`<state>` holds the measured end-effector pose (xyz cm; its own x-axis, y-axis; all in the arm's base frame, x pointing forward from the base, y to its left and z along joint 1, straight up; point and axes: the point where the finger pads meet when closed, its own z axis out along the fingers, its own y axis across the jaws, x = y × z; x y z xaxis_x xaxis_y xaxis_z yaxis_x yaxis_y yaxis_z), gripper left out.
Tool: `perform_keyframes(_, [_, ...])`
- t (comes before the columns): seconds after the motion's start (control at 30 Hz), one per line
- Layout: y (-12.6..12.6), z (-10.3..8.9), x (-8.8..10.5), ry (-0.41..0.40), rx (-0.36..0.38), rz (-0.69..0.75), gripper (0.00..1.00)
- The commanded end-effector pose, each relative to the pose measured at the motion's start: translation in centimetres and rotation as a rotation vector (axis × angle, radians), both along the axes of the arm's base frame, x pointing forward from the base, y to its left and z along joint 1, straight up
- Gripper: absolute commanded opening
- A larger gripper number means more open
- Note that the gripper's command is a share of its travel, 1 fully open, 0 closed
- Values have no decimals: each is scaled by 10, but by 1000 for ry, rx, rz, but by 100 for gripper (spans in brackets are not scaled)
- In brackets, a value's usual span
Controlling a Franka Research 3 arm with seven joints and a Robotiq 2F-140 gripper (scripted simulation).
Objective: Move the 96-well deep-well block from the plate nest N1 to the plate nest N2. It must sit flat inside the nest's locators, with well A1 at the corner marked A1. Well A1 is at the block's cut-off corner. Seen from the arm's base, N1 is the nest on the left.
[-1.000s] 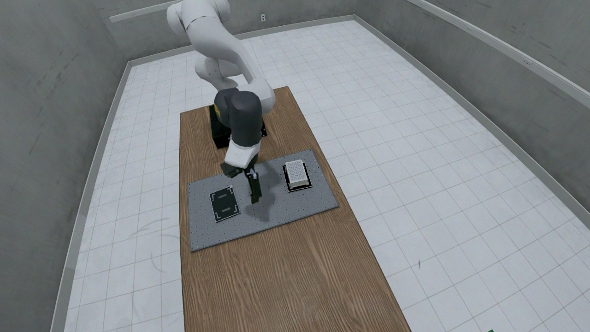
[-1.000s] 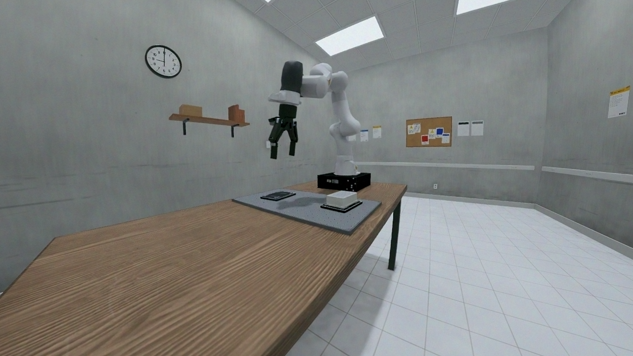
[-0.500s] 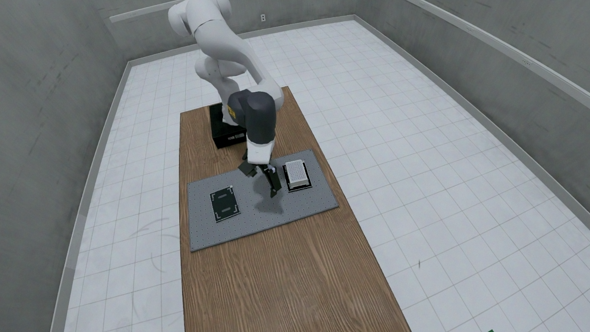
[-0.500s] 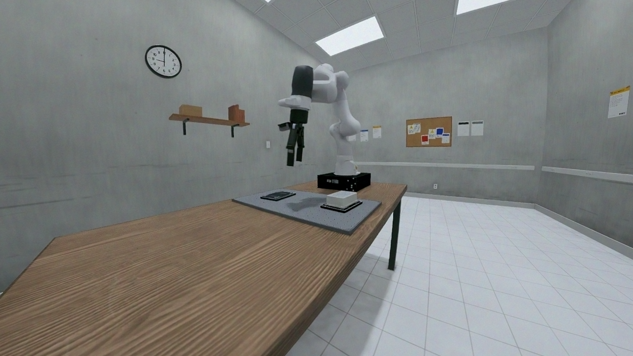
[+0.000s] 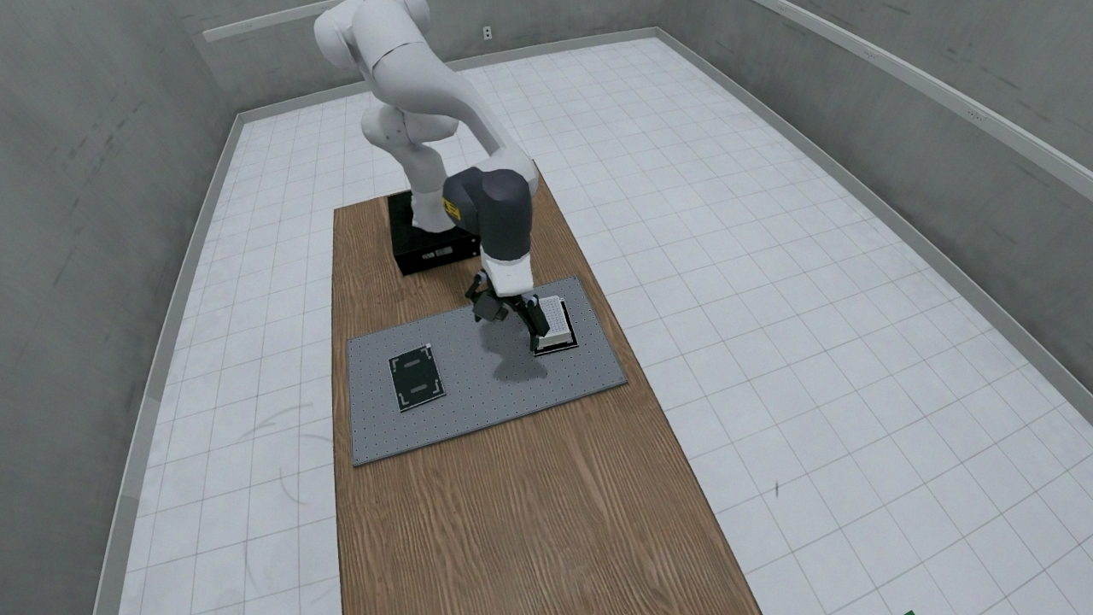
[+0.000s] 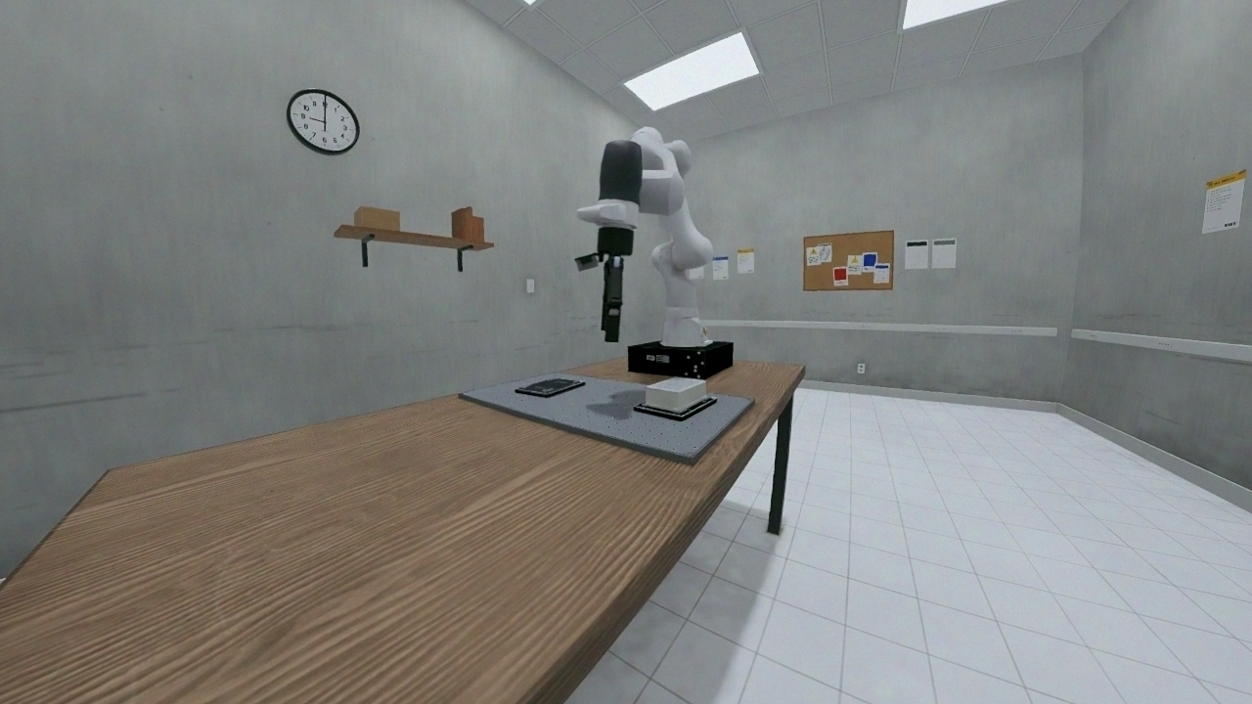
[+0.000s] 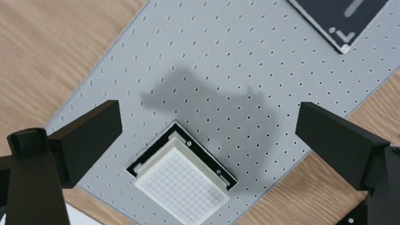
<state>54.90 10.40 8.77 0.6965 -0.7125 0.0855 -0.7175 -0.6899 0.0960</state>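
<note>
The claw hangs fully open and empty, above the grey plate on the table. The white block sits in its black nest, well apart from the other nest.

The arm is built of smooth, rounded white links with bulbous joint housings. Its last large segment is dark charcoal grey and capsule-shaped, with a small yellow label on its side, and ends in a white collar. Below that collar sits the black gripper, made of angular linkage bars; from the wrist view its fingers appear as flat, matte black, wedge-like slabs on jointed black brackets. The arm rises from a black box-shaped base with small pale markings on its front face.
</note>
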Motion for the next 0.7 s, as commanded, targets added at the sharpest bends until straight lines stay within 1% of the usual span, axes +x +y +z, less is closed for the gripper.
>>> perform_keyframes(0.0, [16,-6,-2,1,30,147,100])
perform_keyframes(0.07, [23,-10,-6,5,37,186,100])
perform_keyframes(0.13, [23,-10,-6,5,37,186,100])
perform_keyframes(0.63, [78,-41,-47,28,86,484,100])
perform_keyframes(0.67, [78,-41,-47,28,86,484,100])
